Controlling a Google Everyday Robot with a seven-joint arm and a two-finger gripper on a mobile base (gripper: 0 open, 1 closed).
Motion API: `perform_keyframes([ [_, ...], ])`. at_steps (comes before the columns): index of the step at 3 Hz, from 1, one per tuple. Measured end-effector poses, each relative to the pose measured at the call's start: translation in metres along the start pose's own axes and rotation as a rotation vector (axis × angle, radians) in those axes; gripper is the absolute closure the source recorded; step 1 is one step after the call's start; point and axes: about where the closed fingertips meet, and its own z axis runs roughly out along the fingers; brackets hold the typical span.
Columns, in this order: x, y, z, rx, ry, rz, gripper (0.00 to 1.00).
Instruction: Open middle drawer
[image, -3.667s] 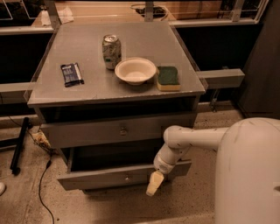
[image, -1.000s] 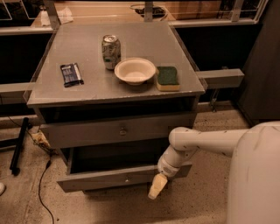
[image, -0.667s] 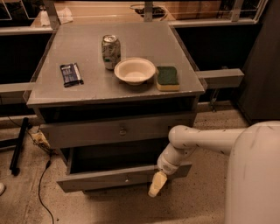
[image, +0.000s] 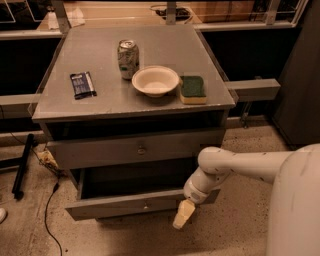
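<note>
Camera view: middle drawer (image: 115, 207) juts forward, front crosswise; hand (image: 183, 214) beside it, grip unclear.

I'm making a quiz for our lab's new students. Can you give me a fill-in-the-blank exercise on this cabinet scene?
1. The middle drawer stands ___, its dark inside showing.
2. The drawer above it is ___.
3. The bowl sits between the can and the green ___.
4. The pincer hangs at the middle drawer's ___ end in the picture.
Missing words: open; shut; sponge; right.
</note>
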Motion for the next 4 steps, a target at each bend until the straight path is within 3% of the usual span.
perform_keyframes([
  [2, 0.013, 0.010, -0.009, 0.010, -0.010, 0.027, 0.00],
  [4, 0.010, 0.007, -0.013, 0.010, -0.010, 0.027, 0.00],
])
